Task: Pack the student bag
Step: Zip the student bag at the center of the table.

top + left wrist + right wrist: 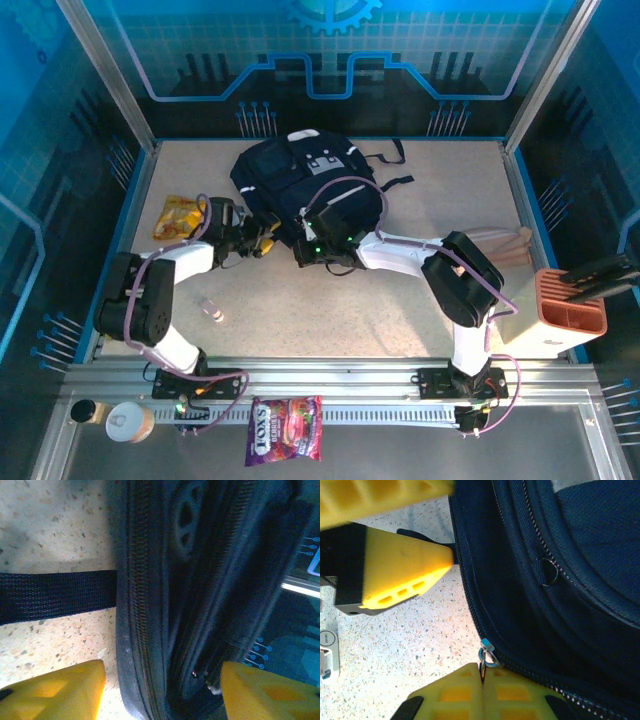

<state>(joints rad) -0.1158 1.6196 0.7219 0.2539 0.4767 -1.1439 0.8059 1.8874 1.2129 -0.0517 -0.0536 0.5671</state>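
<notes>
R pincer [482,675] tight on student bag [580,580] zip pull [487,656]; L pincer [162,687] wide.

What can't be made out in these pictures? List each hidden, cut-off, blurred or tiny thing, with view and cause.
Student bag contents: every view, its own fabric hides them.
White object: right wrist view, cut off by left edge, unidentifiable.
Small bottle: top view, too small to read.
Yellow packet: top view, print too small.
Zip pull tab: right wrist view, pinched inside the right tool.
</notes>
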